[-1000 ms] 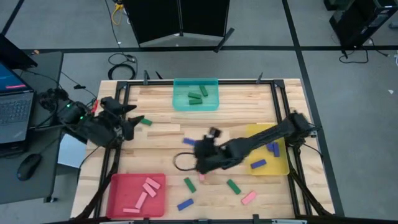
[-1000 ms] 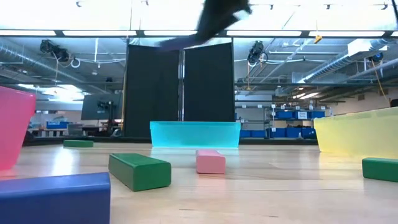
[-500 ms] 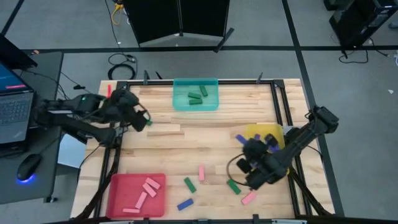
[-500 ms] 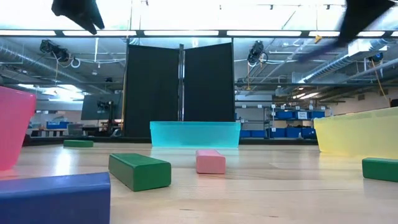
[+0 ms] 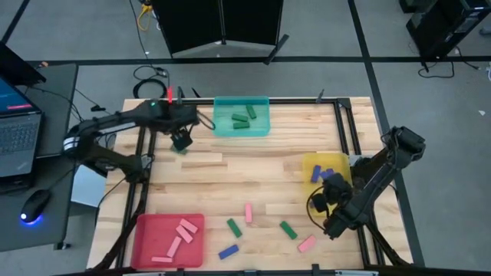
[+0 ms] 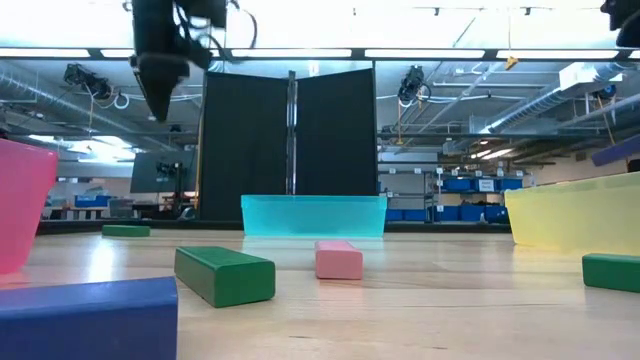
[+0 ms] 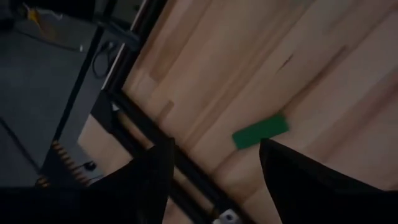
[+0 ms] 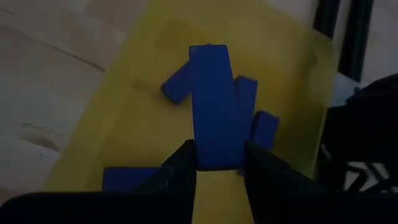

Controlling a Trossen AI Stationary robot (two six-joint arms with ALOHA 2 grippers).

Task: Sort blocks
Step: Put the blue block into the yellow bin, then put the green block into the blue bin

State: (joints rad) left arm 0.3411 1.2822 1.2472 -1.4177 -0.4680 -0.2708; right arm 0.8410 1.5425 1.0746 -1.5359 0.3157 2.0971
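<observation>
Right gripper [image 8: 216, 167] above the yellow tray [image 5: 310, 165], translucent plastic, at the desk's [image 5: 253, 165] right edge; its fingers [image 8: 177, 174] pinch a flat rectangular blue block [image 8: 211, 106] by one end. Other blue blocks [image 8: 255, 127] lie in the tray below. Left gripper [image 5: 181, 140] hangs over the desk's far-left corner, fingers [image 7: 149, 180] spread, directly above a green block [image 7: 260, 130] lying on pale jointed wood planks near the black frame. Teal tray [image 5: 241, 116], far-centre, holds green blocks; red tray [image 5: 146, 230], near-left, holds pink ones. Loose on the near half: green [image 5: 234, 228], pink [image 5: 248, 213], blue [image 5: 228, 251], green [image 5: 288, 230], pink [image 5: 307, 244].
</observation>
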